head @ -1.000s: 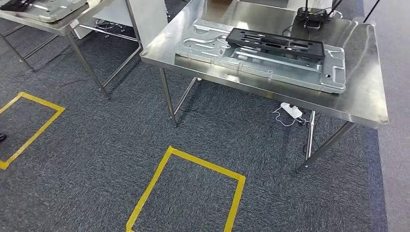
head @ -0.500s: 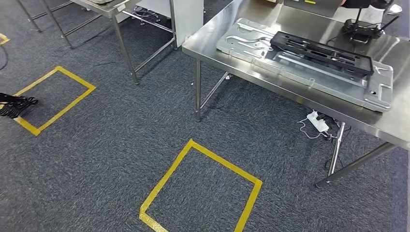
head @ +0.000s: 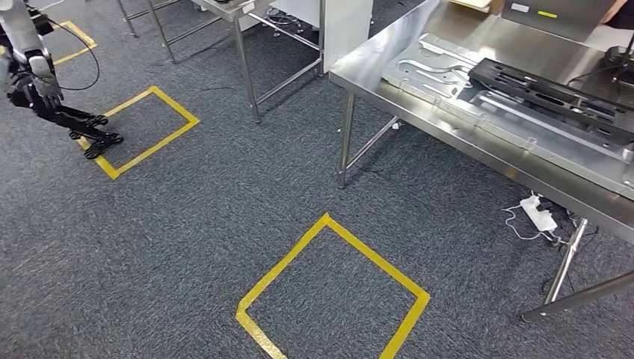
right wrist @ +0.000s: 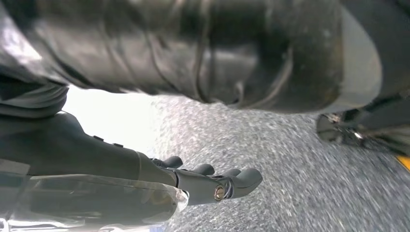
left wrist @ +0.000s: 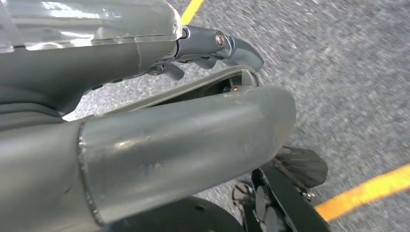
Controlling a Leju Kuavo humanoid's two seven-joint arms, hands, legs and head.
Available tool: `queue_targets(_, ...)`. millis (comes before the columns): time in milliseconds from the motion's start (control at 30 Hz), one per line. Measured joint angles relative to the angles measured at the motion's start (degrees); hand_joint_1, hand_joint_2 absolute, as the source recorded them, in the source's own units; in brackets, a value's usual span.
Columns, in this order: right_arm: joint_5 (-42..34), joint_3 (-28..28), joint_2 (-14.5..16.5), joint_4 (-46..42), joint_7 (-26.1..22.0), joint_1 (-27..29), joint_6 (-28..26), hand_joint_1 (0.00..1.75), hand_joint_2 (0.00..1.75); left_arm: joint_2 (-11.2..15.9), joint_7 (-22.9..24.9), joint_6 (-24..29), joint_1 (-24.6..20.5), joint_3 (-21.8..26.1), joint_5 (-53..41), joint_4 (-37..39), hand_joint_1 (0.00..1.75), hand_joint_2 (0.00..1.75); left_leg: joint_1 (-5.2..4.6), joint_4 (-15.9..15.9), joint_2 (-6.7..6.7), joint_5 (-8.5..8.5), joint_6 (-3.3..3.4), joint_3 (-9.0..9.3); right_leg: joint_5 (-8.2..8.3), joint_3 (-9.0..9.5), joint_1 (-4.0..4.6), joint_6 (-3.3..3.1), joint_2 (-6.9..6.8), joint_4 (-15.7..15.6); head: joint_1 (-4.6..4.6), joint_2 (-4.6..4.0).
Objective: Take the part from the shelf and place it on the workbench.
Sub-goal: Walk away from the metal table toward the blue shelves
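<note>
A: The right hand point(right wrist: 212, 186) is being carried low over the carpet point(head: 187, 224), its fingers held loosely apart and nothing gripped. The left hand point(left wrist: 203, 48) is being carried in much the same way beside the robot's leg, also without a load.

B: So no part is being held. Where is it being looked for?

A: No shelf is being shown. On the steel table point(head: 389, 52) ahead and to the right, a silver stamped plate point(head: 441, 71) is being used as a bed for a black slotted part point(head: 553, 93). Whether that is the task's part cannot be told.

B: And how is its long axis being presented?

A: It is lying along the table's long edge, running away to the right in the head view. The table is being kept well apart from both hands. Since it is standing to the robot's right, the right hand is being judged the nearer.

B: What is being left in the way?

A: A second steel table point(head: 228, 7) is standing farther back. A table leg point(head: 345, 142) is planted at the near corner. A yellow tape square point(head: 374, 254) is marked on the floor in front. A white power strip point(head: 540, 213) with its cable is lying under the table, so care is being called for there in any step closer.
</note>
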Motion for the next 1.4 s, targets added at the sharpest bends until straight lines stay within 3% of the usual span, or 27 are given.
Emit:
queue_targets(33, 0.12, 0.0, 0.03, 0.01, 0.1, 0.0, 0.02, 0.0, 0.0, 0.01, 0.01, 0.0, 0.06, -0.01, 0.02, 0.0, 0.0, 0.0, 0.35, -0.1, 0.25, 0.55, -0.37, 0.36, -0.05, -0.1, -0.09, 0.1, -0.76, 0.13, 0.0, 0.0)
queue_targets(67, 0.21, 0.0, 0.06, 0.02, 0.16, -0.03, 0.01, 0.0, 0.0, 0.04, 0.01, 0.01, 0.1, 0.0, 0.05, 0.0, 0.0, 0.0, 0.64, -2.73, 0.7, 2.06, -0.66, 2.01, -0.15, -0.16, -0.24, 0.3, -1.45, 0.33, 0.0, 0.0)
queue_targets(133, 0.35, 0.0, 0.1, 0.02, 0.18, -0.12, 0.0, 0.0, 0.0, 0.1, 0.02, 0.04, 0.06, 0.0, 0.14, 0.0, 0.0, 0.0, 0.82, -10.99, 2.73, 5.1, -0.88, 6.85, -0.55, -0.25, -0.4, 1.0, -2.61, 0.94, -0.02, -0.01)
queue_targets(200, 0.44, 0.0, 0.12, 0.03, 0.19, -0.23, 0.0, 0.0, 0.0, 0.11, 0.02, 0.09, -0.05, -0.01, 0.26, 0.0, 0.0, 0.0, 0.57, -15.41, 4.03, 6.06, -0.23, 9.15, -0.84, -0.27, -0.25, 1.88, -3.42, 1.42, -0.01, -0.01)
queue_targets(267, 0.49, 0.01, 0.15, 0.04, 0.2, -0.5, 0.0, 0.0, 0.0, 0.14, 0.04, 0.15, 0.06, -0.01, 0.36, 0.0, 0.0, 0.0, 0.26, -15.7, 3.35, 6.14, 0.78, 8.71, -0.78, -0.14, -0.22, 2.69, -4.17, 1.41, 0.03, 0.0)
queue_targets(300, 0.51, 0.01, 0.17, 0.04, 0.2, -0.64, 0.0, 0.0, 0.0, 0.15, 0.06, 0.18, 0.16, -0.01, 0.39, 0.0, 0.0, 0.0, 0.28, -15.87, 2.89, 6.35, 1.26, 8.62, -0.95, -0.07, -0.35, 3.12, -3.91, 1.49, 0.02, 0.0)
queue_targets(367, 0.55, 0.02, 0.21, 0.04, 0.2, -0.67, 0.0, 0.0, 0.0, 0.15, 0.1, 0.19, 0.19, -0.01, 0.43, 0.0, 0.0, 0.0, 0.4, -16.36, 1.96, 6.94, 2.28, 8.49, -3.03, -0.97, -0.63, 3.63, -1.37, 3.71, 0.02, -0.01)
queue_targets(433, 0.55, 0.01, 0.22, 0.04, 0.2, -0.46, 0.0, 0.0, 0.0, 0.14, 0.11, 0.2, 0.06, -0.01, 0.44, 0.0, 0.0, 0.0, 0.32, -16.48, 0.99, 7.39, 2.98, 8.12, -7.12, -3.99, -0.61, 3.6, 1.51, 10.21, 0.03, -0.01)
queue_targets(500, 0.56, 0.01, 0.22, 0.04, 0.2, -0.32, 0.0, 0.0, 0.0, 0.14, 0.11, 0.2, -0.02, -0.01, 0.44, 0.0, 0.0, 0.0, 0.04, -16.41, -0.3, 7.63, 3.28, 7.73, -9.38, -6.97, -0.48, 3.44, 2.19, 16.53, 0.03, 0.0)
queue_targets(533, 0.58, 0.02, 0.22, 0.04, 0.2, -0.29, 0.0, 0.0, 0.0, 0.14, 0.12, 0.2, 0.01, -0.01, 0.44, 0.0, 0.0, 0.0, -0.08, -16.33, -1.06, 7.7, 3.32, 7.63, -8.78, -7.26, -0.45, 3.34, 2.29, 17.11, 0.03, 0.01)
queue_targets(567, 0.61, 0.02, 0.22, 0.04, 0.2, -0.27, 0.0, 0.0, 0.0, 0.14, 0.14, 0.2, 0.05, -0.01, 0.45, 0.0, 0.0, 0.0, -0.14, -16.19, -1.86, 7.73, 3.3, 7.59, -7.15, -6.52, -0.46, 3.19, 2.47, 15.54, 0.03, 0.01)
queue_targets(600, 0.64, 0.02, 0.22, 0.04, 0.2, -0.24, 0.01, 0.0, 0.0, 0.14, 0.14, 0.23, 0.08, -0.01, 0.48, 0.0, 0.0, 0.0, -0.17, -16.0, -2.66, 7.73, 3.26, 7.55, -4.93, -4.93, -0.47, 2.96, 2.98, 12.18, 0.03, 0.01)
queue_targets(667, 0.78, 0.02, 0.2, 0.06, 0.19, -0.11, 0.03, 0.0, 0.0, 0.05, 0.15, 0.44, 0.01, -0.01, 0.57, 0.0, 0.0, 0.0, -0.28, -15.41, -4.09, 7.69, 2.9, 7.18, -2.03, -1.89, -0.48, 2.49, 5.46, 5.3, 0.02, 0.01)
queue_targets(733, 0.96, 0.02, 0.2, 0.08, 0.18, -0.06, 0.13, 0.0, 0.0, -0.05, 0.16, 0.69, -0.08, -0.01, 0.74, 0.0, 0.0, 0.0, -0.32, -14.99, -5.12, 7.78, 2.27, 6.61, -1.57, -0.98, -0.42, 2.29, 6.93, 2.65, 0.01, 0.01)
queue_targets(833, 1.21, 0.02, 0.32, 0.08, 0.18, -0.25, 0.28, 0.0, 0.0, -0.08, 0.17, 0.91, 0.13, -0.01, 0.86, 0.0, 0.0, 0.0, -0.1, -15.13, -6.29, 8.18, 1.31, 6.11, -1.2, -0.94, -0.32, 1.75, 5.52, 2.29, 0.02, 0.01)
queue_targets(900, 1.32, 0.02, 0.49, 0.08, 0.16, -0.25, 0.29, 0.0, 0.0, -0.1, 0.16, 1.07, 0.29, -0.01, 0.87, 0.0, 0.0, 0.0, -0.12, -13.29, -4.56, 6.86, 0.8, 5.07, -0.67, -0.74, -0.52, 0.93, 3.97, 1.64, -0.03, 0.01)
queue_targets(967, 1.35, 0.02, 0.64, 0.1, 0.13, -0.07, 0.29, 0.0, 0.0, -0.14, 0.15, 1.15, 0.19, -0.01, 0.88, 0.0, 0.0, 0.0, -0.15, -7.06, -1.36, 3.05, 0.4, 2.25, -0.41, -0.79, -0.43, 0.46, 2.23, 1.32, -0.08, 0.01)
queue_targets(1033, 1.38, 0.02, 0.72, 0.13, 0.11, 0.05, 0.31, 0.0, 0.0, -0.21, 0.15, 1.16, 0.13, -0.01, 0.88, 0.0, 0.0, 0.0, 0.04, -0.23, -0.05, 0.05, -0.01, -0.67, -0.42, -0.96, -0.23, 0.4, 0.44, 1.35, -0.08, 0.0)
queue_targets(1067, 1.38, 0.02, 0.72, 0.13, 0.11, 0.05, 0.31, 0.0, 0.0, -0.24, 0.15, 1.16, 0.17, -0.01, 0.88, 0.0, 0.0, 0.0, 0.14, 0.75, 0.2, 0.06, -0.14, -0.86, -0.45, -1.0, -0.18, 0.43, -0.39, 1.37, -0.08, 0.0)
queue_targets(1100, 1.38, 0.02, 0.73, 0.14, 0.11, 0.01, 0.31, 0.0, 0.0, -0.25, 0.15, 1.18, 0.23, -0.01, 0.89, 0.0, 0.0, 0.0, 0.24, -0.56, 0.46, 1.09, -0.22, 0.14, -0.5, -0.98, -0.17, 0.5, -1.15, 1.38, -0.08, 0.01)
queue_targets(1133, 1.38, 0.02, 0.73, 0.14, 0.11, -0.03, 0.31, 0.0, 0.0, -0.24, 0.15, 1.19, 0.28, -0.01, 0.89, 0.0, 0.0, 0.0, 0.31, -4.08, 1.01, 2.83, -0.21, 2.28, -0.59, -0.87, -0.19, 0.65, -1.84, 1.41, -0.08, 0.01)
queue_targets(1200, 1.38, 0.02, 0.75, 0.14, 0.11, -0.09, 0.31, 0.0, 0.0, -0.24, 0.15, 1.2, 0.21, -0.01, 0.89, 0.0, 0.0, 0.0, 0.19, -12.22, 3.44, 5.47, 0.12, 6.92, -0.9, -0.55, -0.04, 1.14, -3.0, 1.53, -0.06, 0.01)
queue_targets(1233, 1.39, 0.02, 0.75, 0.14, 0.11, -0.11, 0.31, 0.0, 0.0, -0.25, 0.14, 1.21, 0.13, -0.01, 0.89, 0.0, 0.0, 0.0, 0.04, -14.63, 4.28, 6.03, 0.41, 8.25, -1.05, -0.39, 0.07, 1.49, -3.47, 1.59, -0.04, 0.01)
queue_targets(1267, 1.42, 0.02, 0.75, 0.13, 0.1, -0.18, 0.31, 0.0, 0.0, -0.25, 0.14, 1.22, 0.1, -0.01, 0.88, 0.0, 0.0, 0.0, -0.15, -15.54, 4.67, 6.03, 0.72, 8.61, -1.15, -0.26, 0.18, 1.84, -3.91, 1.6, -0.02, 0.0)
queue_targets(1333, 1.46, 0.02, 0.79, 0.13, 0.02, -0.44, 0.31, 0.0, 0.0, -0.25, 0.13, 1.29, 0.16, -0.01, 0.89, 0.0, 0.0, 0.0, -0.32, -15.7, 3.47, 6.23, 1.46, 8.52, -1.29, 0.06, 0.14, 2.61, -4.67, 1.49, 0.0, 0.0)
queue_targets(1400, 1.5, 0.02, 0.87, 0.13, -0.14, -0.56, 0.31, 0.0, 0.0, -0.26, 0.06, 1.43, 0.24, -0.01, 0.89, 0.0, 0.0, 0.0, -0.21, -16.25, 2.37, 6.65, 2.31, 8.7, -2.67, -0.21, -0.14, 3.23, -2.92, 2.82, 0.02, 0.0)
